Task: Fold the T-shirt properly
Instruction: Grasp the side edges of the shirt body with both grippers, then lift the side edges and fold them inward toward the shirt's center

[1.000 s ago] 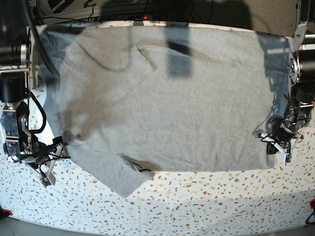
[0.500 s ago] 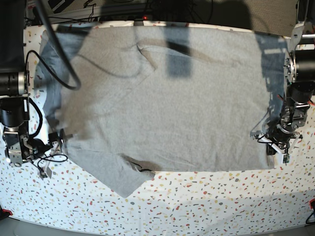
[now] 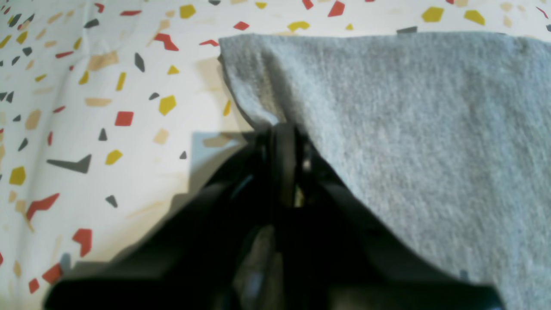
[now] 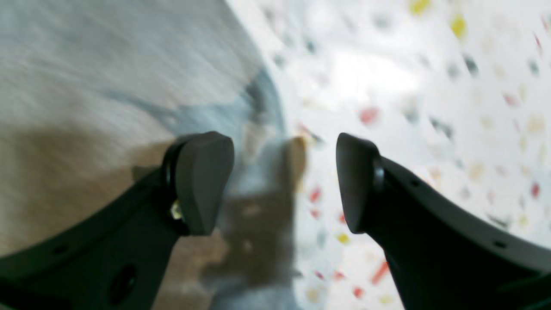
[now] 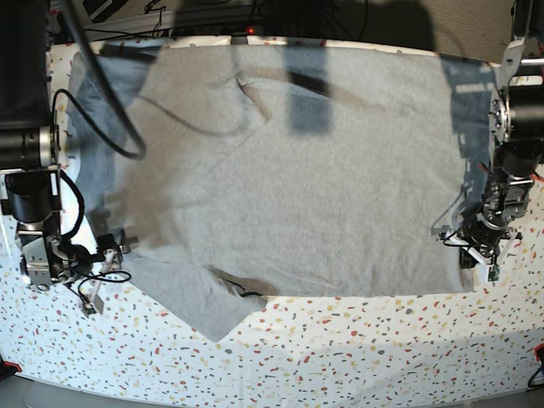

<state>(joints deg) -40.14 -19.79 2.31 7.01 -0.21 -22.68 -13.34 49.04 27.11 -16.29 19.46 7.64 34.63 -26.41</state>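
Observation:
The heather-grey T-shirt (image 5: 297,178) lies spread plain side up over most of the speckled table, one sleeve pointing to the front left. In the base view my left gripper (image 5: 470,246) is at the shirt's right edge. In the left wrist view my left gripper (image 3: 284,131) is shut on a pinch of the T-shirt (image 3: 409,129) close to its corner. My right gripper (image 5: 102,270) hangs at the shirt's left edge by the sleeve. In the blurred right wrist view my right gripper (image 4: 280,181) is wide open, and the T-shirt (image 4: 107,64) edge runs between its fingers (image 4: 202,181).
The white table cover (image 5: 357,348) with coloured flecks shows along the front and at both sides. Cables and dark gear (image 5: 212,17) sit behind the table's back edge. A black cable (image 5: 93,76) loops from the right arm over the shirt's left part.
The right arm has shifted at the shirt's left edge, its open gripper moving down and in towards the sleeve. The left gripper stays shut on the right edge, almost still.

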